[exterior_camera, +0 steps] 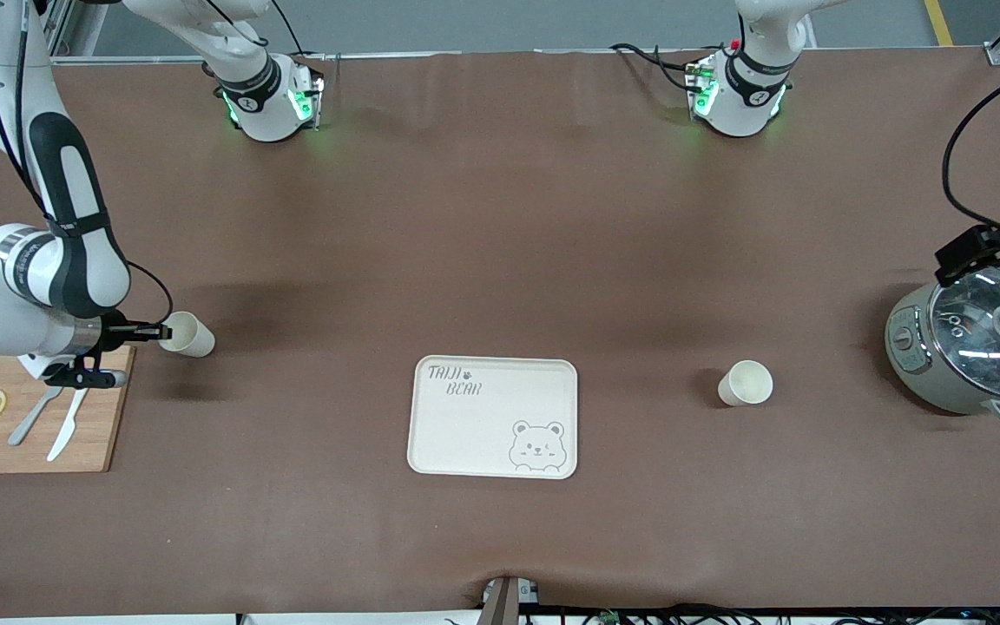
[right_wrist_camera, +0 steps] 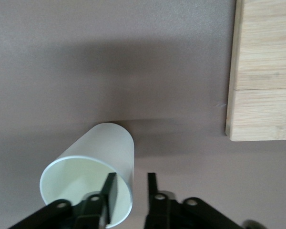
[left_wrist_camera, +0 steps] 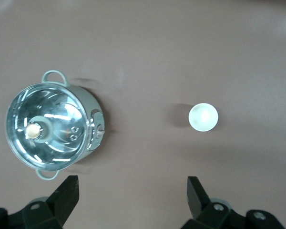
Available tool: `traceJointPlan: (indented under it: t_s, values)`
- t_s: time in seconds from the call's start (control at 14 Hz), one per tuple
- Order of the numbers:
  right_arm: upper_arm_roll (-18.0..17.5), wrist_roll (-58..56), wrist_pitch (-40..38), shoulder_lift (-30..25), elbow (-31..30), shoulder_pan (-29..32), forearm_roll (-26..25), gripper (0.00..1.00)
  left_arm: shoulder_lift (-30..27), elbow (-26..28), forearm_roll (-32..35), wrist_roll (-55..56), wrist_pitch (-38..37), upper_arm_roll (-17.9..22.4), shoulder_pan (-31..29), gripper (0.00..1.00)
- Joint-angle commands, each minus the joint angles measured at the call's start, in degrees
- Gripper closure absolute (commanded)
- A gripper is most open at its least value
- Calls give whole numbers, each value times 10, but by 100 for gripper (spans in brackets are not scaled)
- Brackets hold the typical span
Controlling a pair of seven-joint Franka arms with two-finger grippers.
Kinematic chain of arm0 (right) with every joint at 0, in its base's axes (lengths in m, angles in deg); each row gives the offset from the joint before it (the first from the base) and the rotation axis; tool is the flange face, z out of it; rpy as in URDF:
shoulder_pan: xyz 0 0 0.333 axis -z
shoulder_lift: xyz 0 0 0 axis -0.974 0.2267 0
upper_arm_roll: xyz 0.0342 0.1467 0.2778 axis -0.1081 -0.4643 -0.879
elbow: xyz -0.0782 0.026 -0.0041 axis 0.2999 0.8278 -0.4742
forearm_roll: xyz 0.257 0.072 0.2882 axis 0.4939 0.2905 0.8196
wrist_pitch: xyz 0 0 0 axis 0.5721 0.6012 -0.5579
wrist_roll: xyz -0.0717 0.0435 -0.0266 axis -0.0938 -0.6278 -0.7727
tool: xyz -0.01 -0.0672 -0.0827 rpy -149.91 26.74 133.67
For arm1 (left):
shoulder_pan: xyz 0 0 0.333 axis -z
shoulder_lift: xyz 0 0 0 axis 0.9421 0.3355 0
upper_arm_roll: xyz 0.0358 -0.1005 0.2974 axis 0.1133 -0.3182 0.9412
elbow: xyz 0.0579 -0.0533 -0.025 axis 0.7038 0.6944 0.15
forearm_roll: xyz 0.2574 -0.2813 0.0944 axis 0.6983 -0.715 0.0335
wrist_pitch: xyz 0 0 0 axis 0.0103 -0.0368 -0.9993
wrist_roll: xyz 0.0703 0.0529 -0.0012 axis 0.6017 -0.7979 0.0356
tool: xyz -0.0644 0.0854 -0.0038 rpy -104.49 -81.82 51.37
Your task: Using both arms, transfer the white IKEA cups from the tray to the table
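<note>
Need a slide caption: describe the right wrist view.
Right end effector straddles the rim of a white cup beside the wooden board.

A robotics lab staged as a kitchen: two white robot arms [exterior_camera: 49, 217] bolted to a desk [exterior_camera: 500, 217] covered in brown sheeting, cables trailing, beside a cutting board [exterior_camera: 92, 434], electric cooker [exterior_camera: 969, 347] and bear tray [exterior_camera: 493, 417].

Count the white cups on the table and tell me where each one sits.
2. One white cup stands beside the cutting board at the right arm's end, its rim between the right hand's fingers. The other cup stands between the bear tray and the pot. None looks hidden.
</note>
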Motion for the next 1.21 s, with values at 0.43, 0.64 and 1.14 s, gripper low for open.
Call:
traceJointPlan:
  t_s: [0.43,0.64,1.14]
  values:
    - [-10,-2,-264,-8,276,25,-4,0,-53,18,-43,-20,-45,136,151,0]
    - [-13,-2,-353,-15,371,23,-8,0,-54,34,-48,-9,-44,141,170,0]
    - [-11,-2,-365,-159,331,-10,-55,0,-52,19,-75,-20,-40,139,160,0]
